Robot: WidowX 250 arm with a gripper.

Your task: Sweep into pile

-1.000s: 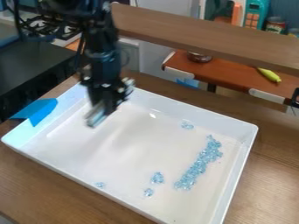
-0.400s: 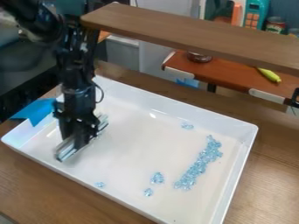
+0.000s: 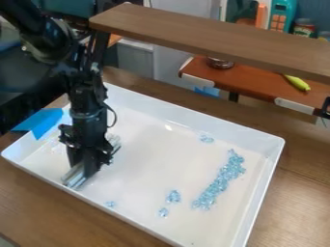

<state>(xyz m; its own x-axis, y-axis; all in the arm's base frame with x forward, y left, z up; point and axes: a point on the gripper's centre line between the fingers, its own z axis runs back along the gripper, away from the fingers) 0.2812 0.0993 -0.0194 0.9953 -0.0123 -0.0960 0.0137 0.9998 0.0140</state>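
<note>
The gripper [image 3: 90, 165] hangs low over the left part of the white tray [image 3: 148, 226], shut on a silvery, bar-like sweeping tool [image 3: 76, 177] that lies crosswise at the tray floor. A long band of light blue pieces [image 3: 220, 180] runs along the tray's right side. Smaller clusters lie apart from it: one near the back wall [image 3: 206, 138], two close together at front centre [image 3: 173, 196], and a tiny one near the front wall [image 3: 111, 204], to the right of the tool.
Blue tape [image 3: 42, 123] covers the tray's left rim. A wooden shelf board [image 3: 213, 38] crosses above the table [image 3: 303, 159] behind the tray. Farther back, a brown surface [image 3: 258, 84] holds a yellow-green toy [image 3: 297, 82] and a round dark object [image 3: 220, 63].
The gripper has come from the tray's back left toward its front left and lower, carrying the tool; since the middle frame it has shifted slightly forward. The blue pieces look unmoved.
</note>
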